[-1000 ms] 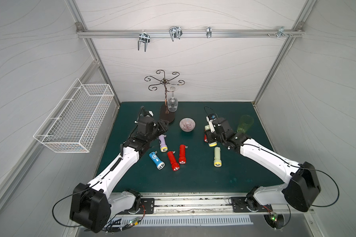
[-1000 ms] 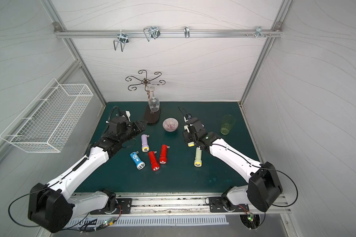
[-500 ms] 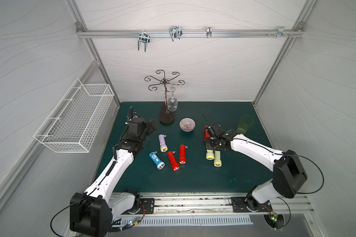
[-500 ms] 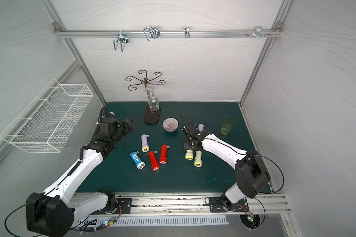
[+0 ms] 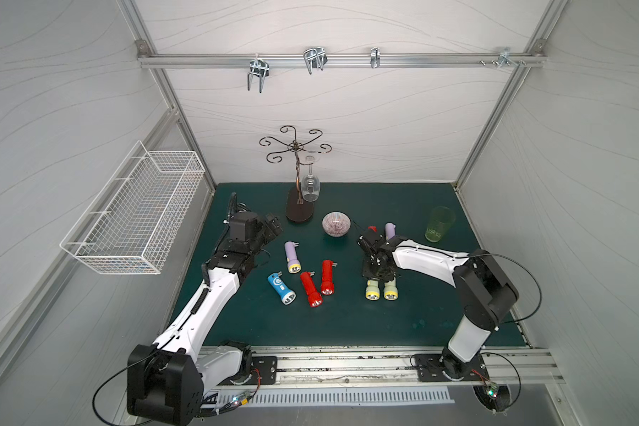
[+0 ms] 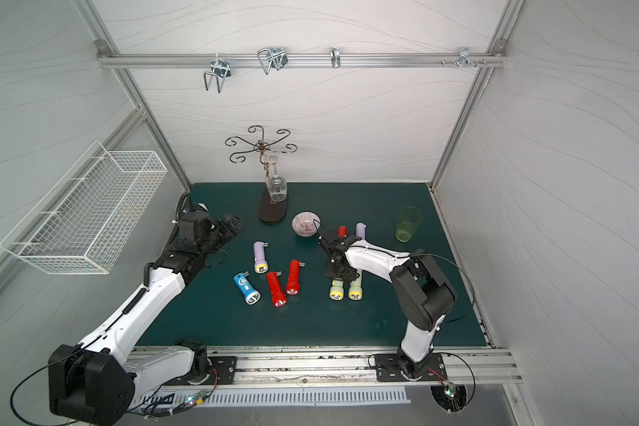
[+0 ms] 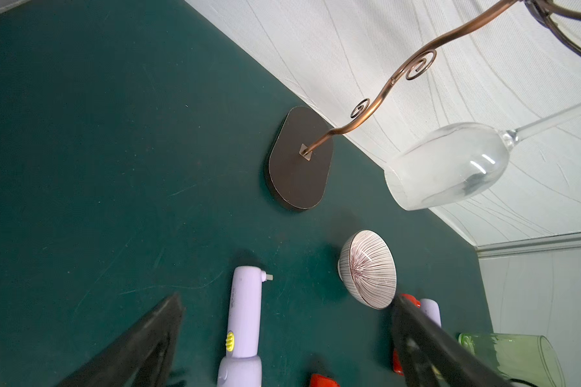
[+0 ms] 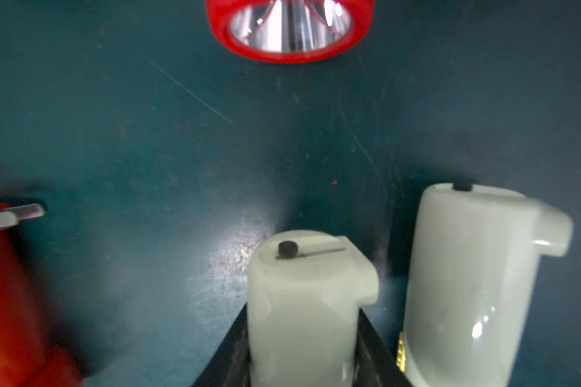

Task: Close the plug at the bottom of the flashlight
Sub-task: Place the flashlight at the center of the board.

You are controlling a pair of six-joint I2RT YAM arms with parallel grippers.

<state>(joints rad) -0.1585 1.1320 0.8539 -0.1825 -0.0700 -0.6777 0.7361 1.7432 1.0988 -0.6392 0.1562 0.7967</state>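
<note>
Grip confirmed on the right: the right jaws pinch the pale green flashlight (image 8: pixel 302 301) round its body. Its tail end sticks out past the tips, with a small black knob (image 8: pixel 287 249) on the end cap. It lies flat on the green surface (image 5: pixel 347 324), and its yellow-rimmed lens end shows from under the wrist in both top views. Just outside those jaws its twin flashlight (image 8: pixel 467 284) lies parallel, close in, though whether the two touch I cannot tell. Straight ahead of the tips, well apart, a red flashlight head (image 8: pixel 289 30) faces back at them. Off to the other side of the jaws, another red flashlight (image 8: pixel 4 301) shows a metal prong (image 8: pixel 17 214) sticking out at its tail.

Over to the left arm: the left jaws are spread wide, holding nothing, clear of the surface. Ahead of them, between the two tips in the wrist view, lies the purple flashlight (image 7: pixel 245 321), its plug (image 7: pixel 267 277) poking out sideways. Farther ahead sit the striped bowl (image 7: pixel 368 268) and the rack base (image 7: pixel 299 160), with a wine glass (image 7: pixel 450 164) hanging above.
</note>
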